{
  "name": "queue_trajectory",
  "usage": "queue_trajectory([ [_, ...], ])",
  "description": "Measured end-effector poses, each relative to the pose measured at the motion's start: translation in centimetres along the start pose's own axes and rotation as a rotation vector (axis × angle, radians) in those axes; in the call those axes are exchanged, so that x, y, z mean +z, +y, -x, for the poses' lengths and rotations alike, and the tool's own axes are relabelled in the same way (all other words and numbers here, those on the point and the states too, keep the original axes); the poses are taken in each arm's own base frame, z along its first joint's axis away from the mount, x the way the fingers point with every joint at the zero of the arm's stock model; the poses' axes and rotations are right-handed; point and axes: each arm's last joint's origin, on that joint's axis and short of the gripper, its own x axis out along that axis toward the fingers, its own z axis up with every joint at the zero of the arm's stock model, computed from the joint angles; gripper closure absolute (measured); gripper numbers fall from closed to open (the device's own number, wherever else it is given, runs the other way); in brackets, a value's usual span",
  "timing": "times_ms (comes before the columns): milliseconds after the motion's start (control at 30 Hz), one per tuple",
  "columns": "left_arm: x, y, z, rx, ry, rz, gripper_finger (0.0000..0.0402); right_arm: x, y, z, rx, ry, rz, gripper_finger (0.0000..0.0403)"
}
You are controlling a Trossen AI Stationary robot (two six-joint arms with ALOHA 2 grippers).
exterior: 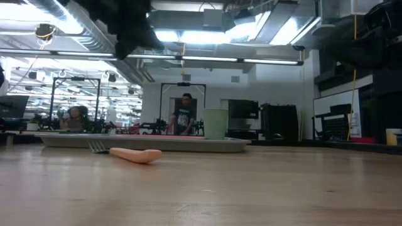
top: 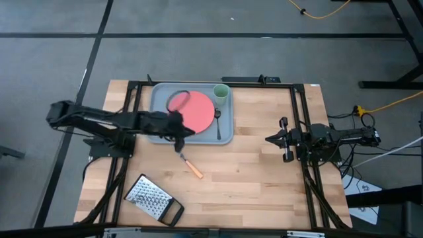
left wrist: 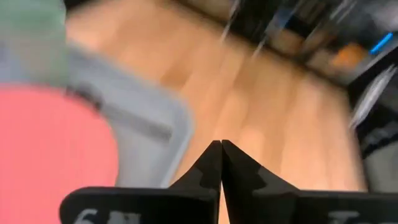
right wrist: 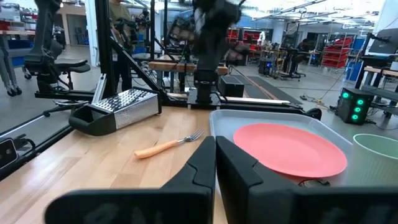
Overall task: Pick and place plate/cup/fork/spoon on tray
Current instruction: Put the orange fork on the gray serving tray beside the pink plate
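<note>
The grey-blue tray (top: 158, 99) lies at the table's far middle. On it lie the coral plate (top: 197, 111), the pale green cup (top: 221, 94) at its far right corner, and the dark spoon (top: 218, 123) to the right of the plate. The fork (top: 190, 164), with an orange handle, lies flat on the wood in front of the tray. It also shows in the low view (exterior: 135, 154). My left gripper (top: 178, 137) is shut and empty, raised above the tray's near edge, just beyond the fork's tines. My right gripper (top: 269, 139) is shut and empty at the table's right.
A metal grater with a black handle (top: 153, 198) lies at the table's near left. Bare wood lies between the tray and my right gripper. People show in the room behind the table.
</note>
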Motion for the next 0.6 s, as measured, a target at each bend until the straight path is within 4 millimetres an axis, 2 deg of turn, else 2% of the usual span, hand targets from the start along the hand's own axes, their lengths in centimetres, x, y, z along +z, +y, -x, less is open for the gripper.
queue_trajectory([
  [100, -0.6, -1.3, -2.2, 0.026, 0.140, -0.037, 0.0401, 0.0, 0.0, 0.0, 0.000, -0.001, 0.000, 0.0386],
  [233, -2.2, -2.6, -4.5, 0.018, 0.244, 0.008, 0.0401, 0.0, 0.0, 0.0, 0.000, 0.000, 0.000, 0.0386],
  [600, -7.9, -3.6, -9.3, 0.085, 0.427, 0.106, 0.0401, 0.0, 0.0, 0.0, 0.001, 0.001, -0.004, 0.0385],
])
